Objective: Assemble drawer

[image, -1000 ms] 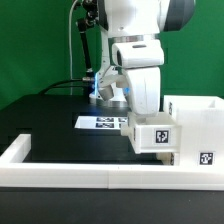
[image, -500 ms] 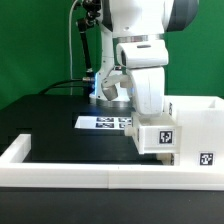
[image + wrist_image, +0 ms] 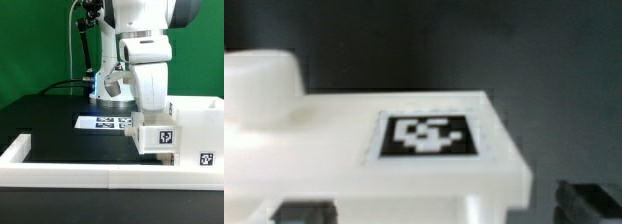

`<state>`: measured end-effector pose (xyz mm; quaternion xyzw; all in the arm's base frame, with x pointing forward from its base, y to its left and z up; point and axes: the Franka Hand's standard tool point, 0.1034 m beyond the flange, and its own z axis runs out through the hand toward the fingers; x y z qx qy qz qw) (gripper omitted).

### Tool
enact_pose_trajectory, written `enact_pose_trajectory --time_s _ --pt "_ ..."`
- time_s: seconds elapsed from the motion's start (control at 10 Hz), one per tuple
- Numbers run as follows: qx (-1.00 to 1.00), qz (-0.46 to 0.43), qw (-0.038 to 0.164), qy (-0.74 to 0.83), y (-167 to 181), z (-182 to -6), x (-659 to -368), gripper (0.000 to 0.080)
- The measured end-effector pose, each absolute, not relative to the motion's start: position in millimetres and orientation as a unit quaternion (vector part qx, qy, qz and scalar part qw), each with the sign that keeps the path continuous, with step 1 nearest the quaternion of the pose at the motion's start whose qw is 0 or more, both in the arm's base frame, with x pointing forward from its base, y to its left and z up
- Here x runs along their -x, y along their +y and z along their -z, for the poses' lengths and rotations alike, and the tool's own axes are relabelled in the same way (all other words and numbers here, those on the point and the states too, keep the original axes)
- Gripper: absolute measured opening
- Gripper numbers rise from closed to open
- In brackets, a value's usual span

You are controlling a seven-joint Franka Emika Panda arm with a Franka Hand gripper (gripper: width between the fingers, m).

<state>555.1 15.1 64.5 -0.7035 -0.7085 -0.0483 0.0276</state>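
1. On the exterior view's left: only black table [image 3: 45, 115] and the long white border wall [image 3: 70, 168] along the near edge. No loose parts there.
2. Centre, farther back: the marker board [image 3: 103, 122] lies flat on the table. It carries square black-and-white tags, no readable text.
3. Centre-right: the arm's wrist [image 3: 148, 75] hangs straight over a small tray [image 3: 157, 135] of the drawer. The tray sits against the housing [image 3: 198, 125], front tag facing the camera.
4. Gripper: fingertips are hidden behind the wrist in the exterior view, and the wrist view shows only dark, blurred finger parts at the frame edge. It is opening and letting go of the tray.
5. Step, my read: letting go of the tray, left partly out of the housing. Open the fingers fully, move off slowly, and stop if the tray catches. A tilted tray would likely jam.
6. Right: a second tag [image 3: 206, 157] low on the housing front.
7. Wrist view: the tray's top tag [image 3: 425, 135], a pixel pattern only. No brand names or lettering anywhere.
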Motion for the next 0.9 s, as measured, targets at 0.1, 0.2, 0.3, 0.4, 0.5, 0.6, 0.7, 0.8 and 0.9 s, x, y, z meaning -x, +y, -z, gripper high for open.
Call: enact_pose_trajectory --time_s 0.1,0.2,0.3,0.4,0.5,0.6,0.7,0.8,0.9 --pt "0.704 0.049 0.023 -0.708 15 -72.4 -558 0.0639" --pt "0.704 0.046 0.022 -0.708 12 -80.5 -559 0.0646" --pt "0.705 0.039 0.023 -0.708 7 -92.2 -564 0.0646" --pt "0.700 0.034 0.024 -0.713 -3 -103.7 -572 0.0646" --pt "0.698 0.034 0.023 -0.714 -13 -109.4 -581 0.0649" --pt "0.697 0.033 0.025 -0.716 -22 -109.5 -587 0.0649" --pt "0.696 0.031 0.029 -0.717 -32 -107.0 -594 0.0649" --pt "0.698 0.032 0.031 -0.715 -38 -102.5 -602 0.0649" --pt "0.699 0.035 0.034 -0.714 -38 -96.8 -608 0.0649"
